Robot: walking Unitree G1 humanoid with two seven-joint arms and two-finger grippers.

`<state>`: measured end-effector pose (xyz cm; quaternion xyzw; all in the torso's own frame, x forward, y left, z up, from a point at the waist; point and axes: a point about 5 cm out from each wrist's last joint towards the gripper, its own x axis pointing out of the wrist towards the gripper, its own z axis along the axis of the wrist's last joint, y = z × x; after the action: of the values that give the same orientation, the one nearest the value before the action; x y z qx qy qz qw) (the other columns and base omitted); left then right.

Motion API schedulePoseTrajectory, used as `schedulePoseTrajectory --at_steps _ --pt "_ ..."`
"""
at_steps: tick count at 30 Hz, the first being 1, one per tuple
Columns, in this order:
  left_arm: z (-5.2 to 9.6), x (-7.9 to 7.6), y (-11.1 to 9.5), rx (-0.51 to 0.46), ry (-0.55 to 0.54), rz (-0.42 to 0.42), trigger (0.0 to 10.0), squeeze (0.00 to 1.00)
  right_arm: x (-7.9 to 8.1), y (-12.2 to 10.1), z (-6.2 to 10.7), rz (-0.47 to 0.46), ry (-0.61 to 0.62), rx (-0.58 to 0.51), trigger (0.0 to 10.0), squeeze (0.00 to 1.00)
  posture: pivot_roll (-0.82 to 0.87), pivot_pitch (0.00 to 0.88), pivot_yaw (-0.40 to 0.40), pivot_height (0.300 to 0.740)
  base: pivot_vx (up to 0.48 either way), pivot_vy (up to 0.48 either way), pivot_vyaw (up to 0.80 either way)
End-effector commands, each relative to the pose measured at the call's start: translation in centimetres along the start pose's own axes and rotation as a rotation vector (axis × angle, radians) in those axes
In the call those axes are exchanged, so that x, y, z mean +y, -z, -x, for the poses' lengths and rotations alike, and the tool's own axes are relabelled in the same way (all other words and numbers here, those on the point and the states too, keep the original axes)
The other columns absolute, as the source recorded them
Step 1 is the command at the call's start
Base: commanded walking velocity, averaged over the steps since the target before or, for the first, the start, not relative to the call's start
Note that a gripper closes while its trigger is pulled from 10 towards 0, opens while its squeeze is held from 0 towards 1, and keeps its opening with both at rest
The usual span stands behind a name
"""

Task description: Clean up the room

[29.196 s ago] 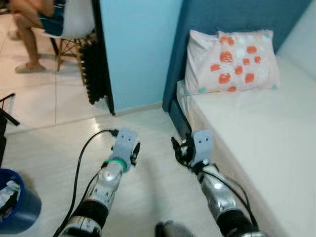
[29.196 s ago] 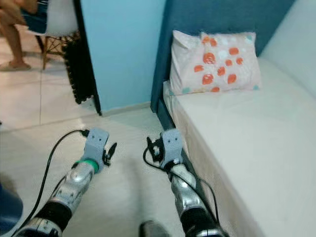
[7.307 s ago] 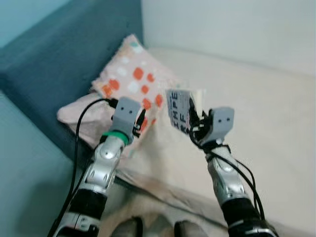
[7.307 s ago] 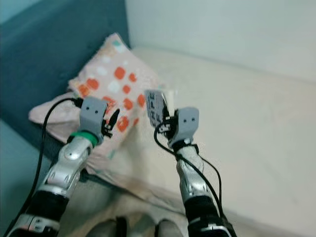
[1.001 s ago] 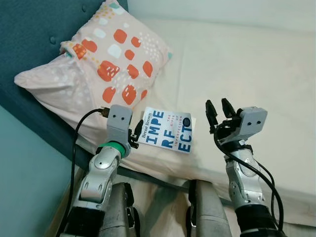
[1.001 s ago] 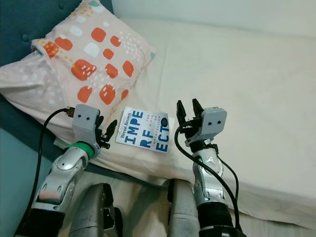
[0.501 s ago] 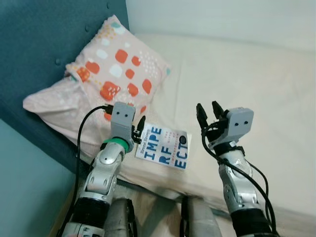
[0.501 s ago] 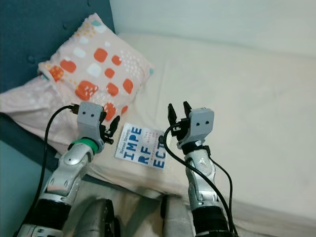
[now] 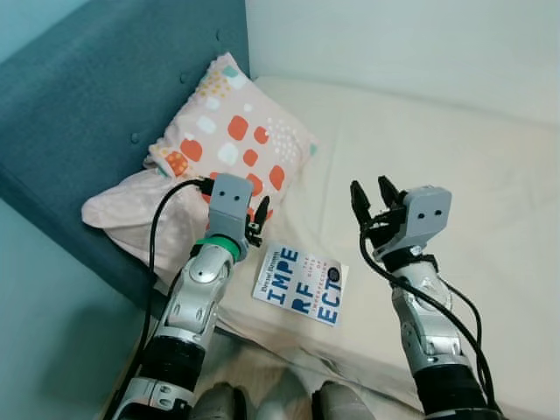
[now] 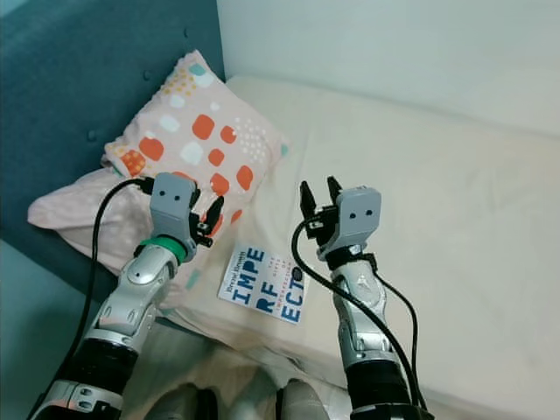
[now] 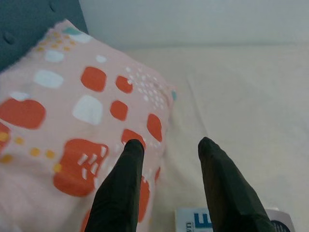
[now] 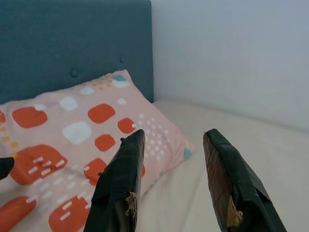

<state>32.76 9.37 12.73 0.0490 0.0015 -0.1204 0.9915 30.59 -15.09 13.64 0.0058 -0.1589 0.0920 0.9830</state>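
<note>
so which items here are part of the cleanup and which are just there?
Job:
- book, flat on the mattress edge
- right gripper, jaws open, empty
- left gripper, jaws open, beside the pillow

Just there:
- pillow
- mattress
- headboard

You see a glossy paper book [image 9: 300, 286] between the two grippers, lying on a matt, smooth cloth mattress [image 9: 490, 201]. Beyond the left gripper [image 11: 166, 145], whose fingers are matt black plastic, lies a soft printed cloth pillow [image 9: 219, 166]. The right gripper [image 12: 174, 137] has worn tape on its fingers, and behind the pillow you see a buttoned fabric headboard [image 9: 105, 114].
</note>
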Motion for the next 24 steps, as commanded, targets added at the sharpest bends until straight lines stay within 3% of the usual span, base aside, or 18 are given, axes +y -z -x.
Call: schedulePoseTrajectory --at_steps 1,24 --pt "0.09 -0.19 0.49 0.013 0.004 -0.009 10.0 0.0 -0.05 0.36 0.33 0.003 0.006 0.019 10.0 0.0 -0.08 0.0 0.036 0.735 0.0 0.0 0.0" --pt "0.03 -0.15 0.79 0.002 -0.002 -0.012 10.0 0.0 0.2 0.88 0.39 -0.014 0.03 0.036 10.0 0.0 -0.08 0.0 0.044 0.74 0.0 0.0 0.0"
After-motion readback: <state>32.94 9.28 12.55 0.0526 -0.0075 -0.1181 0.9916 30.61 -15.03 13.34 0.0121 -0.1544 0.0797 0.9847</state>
